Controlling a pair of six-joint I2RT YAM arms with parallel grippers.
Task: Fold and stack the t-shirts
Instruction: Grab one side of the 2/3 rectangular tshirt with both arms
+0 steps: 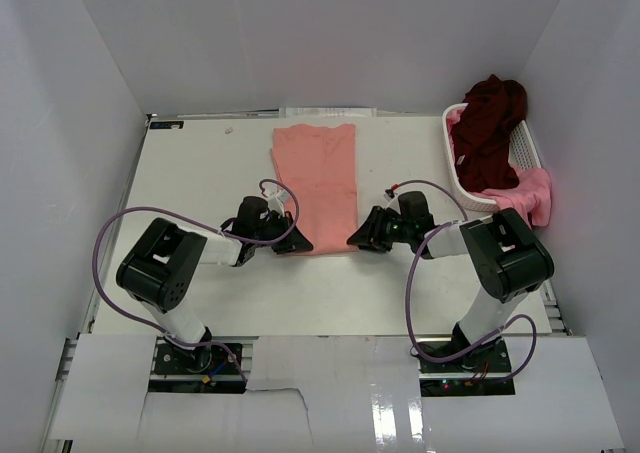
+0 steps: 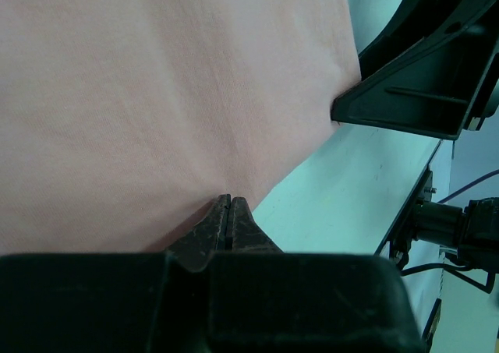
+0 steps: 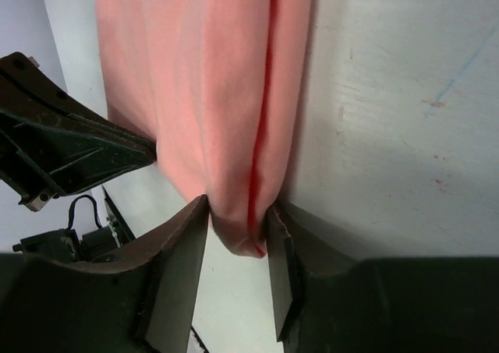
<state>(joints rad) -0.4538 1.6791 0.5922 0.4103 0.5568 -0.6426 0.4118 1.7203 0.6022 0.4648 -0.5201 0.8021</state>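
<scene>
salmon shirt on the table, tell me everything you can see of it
The salmon shirt is plain soft cloth, folded lengthwise into a narrow strip and lying flat on the white table, running from near the far edge toward the arms. A fold line shows along its right side. At its near end, the left claw is shut on the left corner and the right claw straddles the bunched right corner, pads touching it. It lies apart from the basket.

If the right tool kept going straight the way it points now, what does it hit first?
The salmon shirt: its near corner is already bunched between the right tool's fingers. Past that, the left tool sits roughly in line, though depth is hard to judge.
</scene>
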